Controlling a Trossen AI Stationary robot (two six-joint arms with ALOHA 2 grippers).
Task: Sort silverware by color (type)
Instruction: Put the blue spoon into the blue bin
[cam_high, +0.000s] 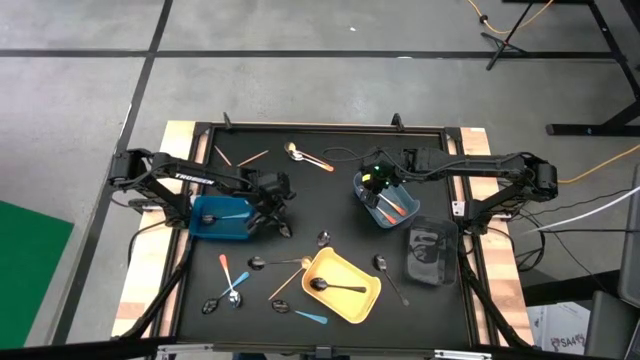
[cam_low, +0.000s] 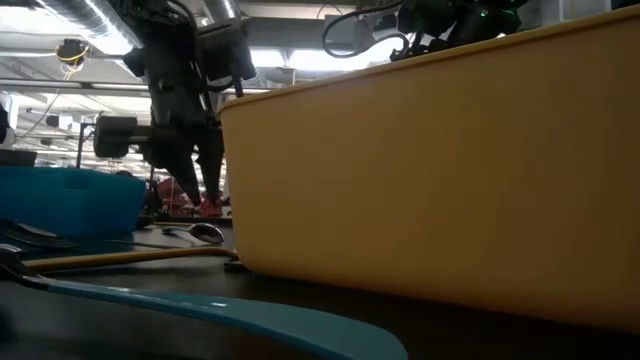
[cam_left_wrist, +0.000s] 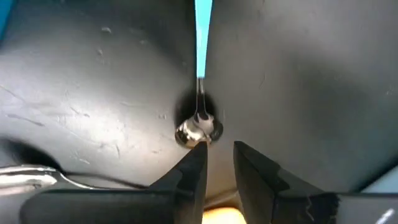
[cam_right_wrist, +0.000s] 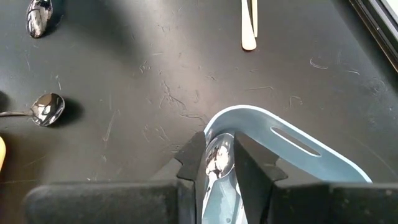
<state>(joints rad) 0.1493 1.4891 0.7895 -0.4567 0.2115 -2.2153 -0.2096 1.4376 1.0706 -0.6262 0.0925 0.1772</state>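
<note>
Left fingers (cam_left_wrist: 219, 163) slightly parted, empty, just above blue-handled spoon (cam_left_wrist: 200, 93) beside blue bin (cam_high: 215, 222). Right fingers (cam_right_wrist: 219, 163) parted, empty, over light-blue bin (cam_right_wrist: 292, 146). Thin, light, stiff, slippery; pinch at neck. Other spoons scattered across the mat.

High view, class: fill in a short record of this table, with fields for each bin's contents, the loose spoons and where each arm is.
yellow bin: one black spoon inside
blue bin: holds one spoon with a light-blue handle
pale blue bin: orange-handled spoons inside
dark bin: contents cannot be told
loose spoons: scattered on the black mat
left gripper: beside the blue bin, jaws slightly apart over a blue-handled spoon
right gripper: over the pale blue bin, nothing between its jaws
</note>
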